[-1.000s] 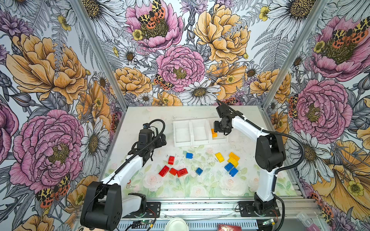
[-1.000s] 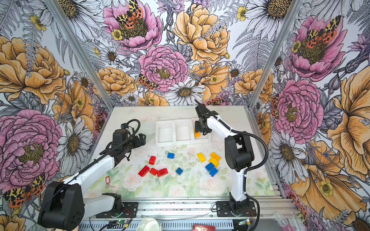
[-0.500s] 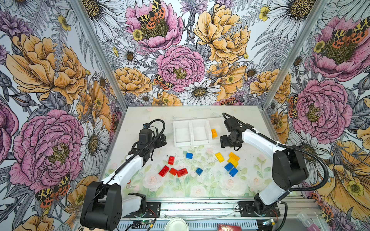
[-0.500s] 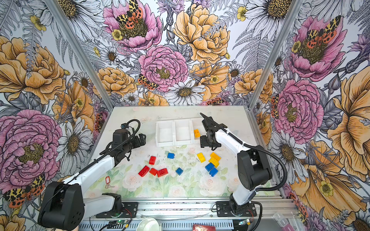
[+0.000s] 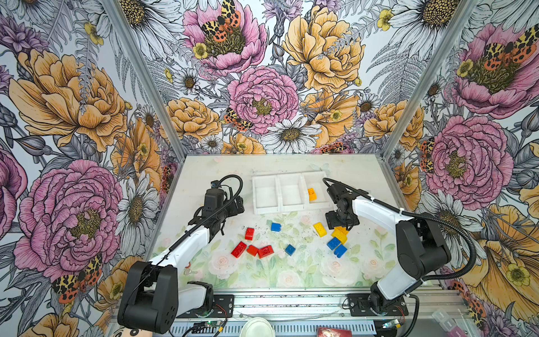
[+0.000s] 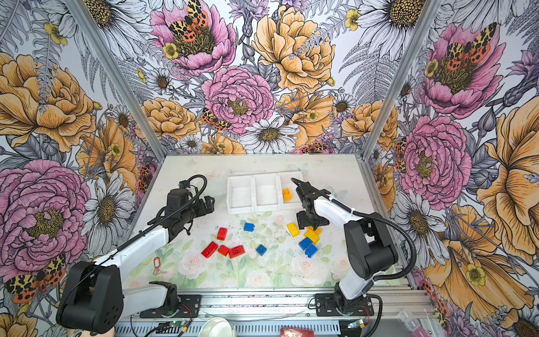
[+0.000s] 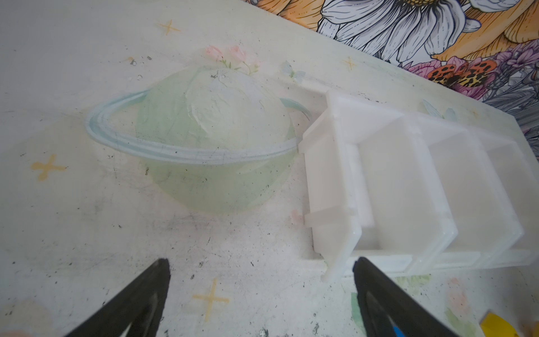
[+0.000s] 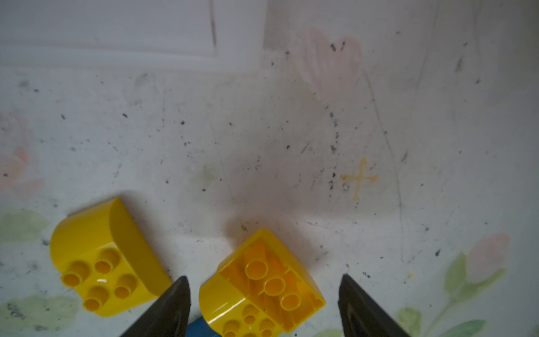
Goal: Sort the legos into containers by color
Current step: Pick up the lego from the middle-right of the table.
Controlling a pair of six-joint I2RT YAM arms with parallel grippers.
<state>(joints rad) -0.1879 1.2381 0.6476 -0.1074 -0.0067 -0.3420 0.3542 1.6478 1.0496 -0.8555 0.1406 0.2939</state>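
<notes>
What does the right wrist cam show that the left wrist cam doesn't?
Right wrist only: a studs-up yellow lego and a tipped yellow lego, hollow underside showing, framed between the right gripper's open fingers, ungripped. Left wrist only: the containers seen from one end, and a printed ringed planet beside them. Shared: the scuffed table and open jaws holding nothing; the left gripper is over bare table. The left wrist view catches only a yellow corner at its edge.

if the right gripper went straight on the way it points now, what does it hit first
Most likely the yellow brick: in the wrist view it sits in the gap of the right gripper, between the open fingers, with the table under it. How far off it is remains unclear.
</notes>
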